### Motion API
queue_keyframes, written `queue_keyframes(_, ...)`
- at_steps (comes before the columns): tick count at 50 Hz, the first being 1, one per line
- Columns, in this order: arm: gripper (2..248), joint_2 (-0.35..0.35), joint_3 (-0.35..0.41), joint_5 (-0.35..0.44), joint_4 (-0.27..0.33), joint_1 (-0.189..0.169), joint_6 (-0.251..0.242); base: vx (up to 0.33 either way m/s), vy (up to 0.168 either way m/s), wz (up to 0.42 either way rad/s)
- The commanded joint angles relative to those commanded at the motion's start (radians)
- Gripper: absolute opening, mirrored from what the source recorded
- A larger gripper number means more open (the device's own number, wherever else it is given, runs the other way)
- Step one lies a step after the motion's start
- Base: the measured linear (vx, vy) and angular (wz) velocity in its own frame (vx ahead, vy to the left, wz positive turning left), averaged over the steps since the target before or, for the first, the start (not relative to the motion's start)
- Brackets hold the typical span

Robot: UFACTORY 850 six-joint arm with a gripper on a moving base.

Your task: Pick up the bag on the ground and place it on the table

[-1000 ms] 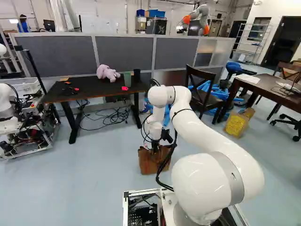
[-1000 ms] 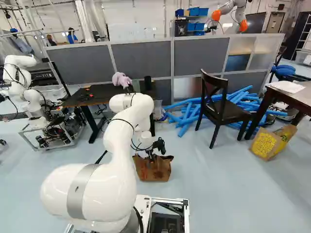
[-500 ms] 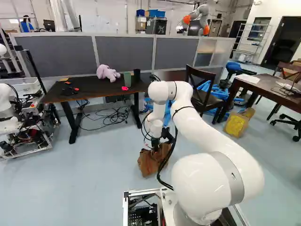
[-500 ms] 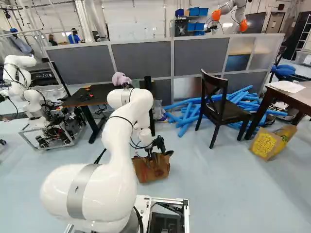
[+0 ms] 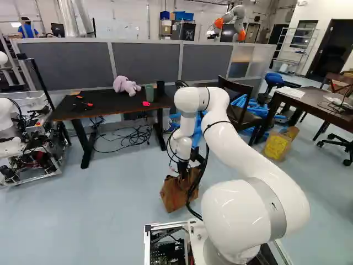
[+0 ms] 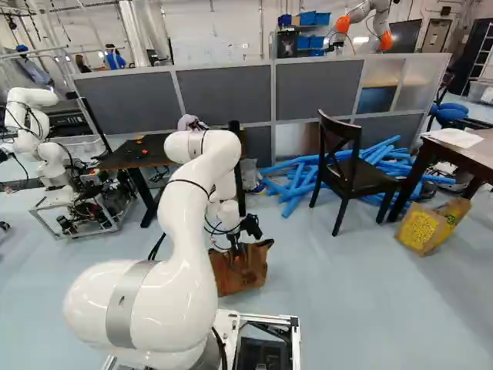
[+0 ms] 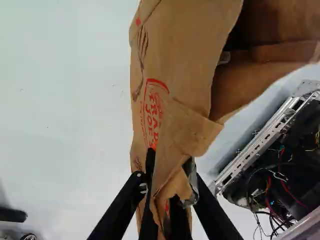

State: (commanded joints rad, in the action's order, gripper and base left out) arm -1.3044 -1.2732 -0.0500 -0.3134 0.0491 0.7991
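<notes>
In the left base view my gripper [image 5: 182,170] points down at the top of the brown paper bag [image 5: 174,194], which stands tilted just ahead of the base. Seen in the wrist view, my gripper [image 7: 169,187] is shut on the bag's crumpled paper edge, with a finger on either side. The bag [image 7: 175,55] spreads out ahead of the fingers, its mouth gaping to one side. Whether its bottom touches the floor I cannot tell. The black table [image 5: 113,107] stands farther off, at the left of the left base view.
On the black table are a purple plush toy [image 5: 126,85], a green cup [image 5: 149,93] and a dark cup. A dark chair [image 6: 350,173], blue foam tubes [image 6: 293,185] and a yellow-printed bag [image 6: 427,227] lie right. Another robot [image 6: 42,146] stands left.
The arm has drawn slightly back toward the base, bringing the bag with it. The bag has gone from upright to tilted and turned. The base has not moved.
</notes>
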Motion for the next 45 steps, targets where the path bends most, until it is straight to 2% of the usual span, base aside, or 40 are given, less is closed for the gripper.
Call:
queue_keyframes(24, 21, 0.105, 0.134, 0.0, 0.116, 0.003, 0.0, 0.0, 0.0, 0.0)
queue_keyframes(35, 21, 0.155, 0.205, 0.03, 0.132, -0.002, 0.0, 0.0, 0.0, 0.0)
queue_keyframes(45, 21, 0.202, 0.27, 0.09, 0.133, -0.007, 0.0, 0.0, 0.0, 0.0)
